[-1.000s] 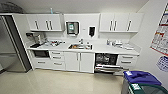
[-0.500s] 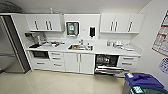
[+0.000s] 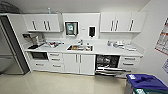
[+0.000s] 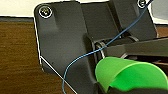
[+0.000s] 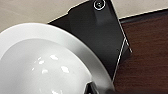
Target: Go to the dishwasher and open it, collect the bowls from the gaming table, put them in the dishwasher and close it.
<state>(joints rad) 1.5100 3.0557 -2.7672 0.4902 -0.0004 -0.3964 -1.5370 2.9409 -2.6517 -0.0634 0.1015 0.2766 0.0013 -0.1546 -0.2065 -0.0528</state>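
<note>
Head view: you face a white kitchenette wall. Take the sink (image 3: pixel 79 47) as your landmark. It is set into the white desk (image 3: pixel 105 50), with the tap just behind it. The dishwasher (image 3: pixel 108 65) stands below the desk, to the right of the sink and past a pair of white cabinet doors (image 3: pixel 79 63); its door is folded down and its dark interior with racks is exposed. Above the sink hangs a paper-towel dispenser (image 3: pixel 71 28), with a dark dispenser (image 3: pixel 92 31) beside it. Left of the sink a coffee machine (image 3: pixel 33 41) stands on the desk. Far right of the sink, on the floor near you, sits a blue bin (image 3: pixel 147 83).

Left wrist view: a green bowl (image 4: pixel 130 75) lies close against the robot's dark plate, and a thin blue cable (image 4: pixel 100 50) crosses in front. You cannot tell how the left tool stands.

Right wrist view: a glossy white bowl (image 5: pixel 45 65) sits against the dark plate. You cannot tell the right tool's state either.
</note>
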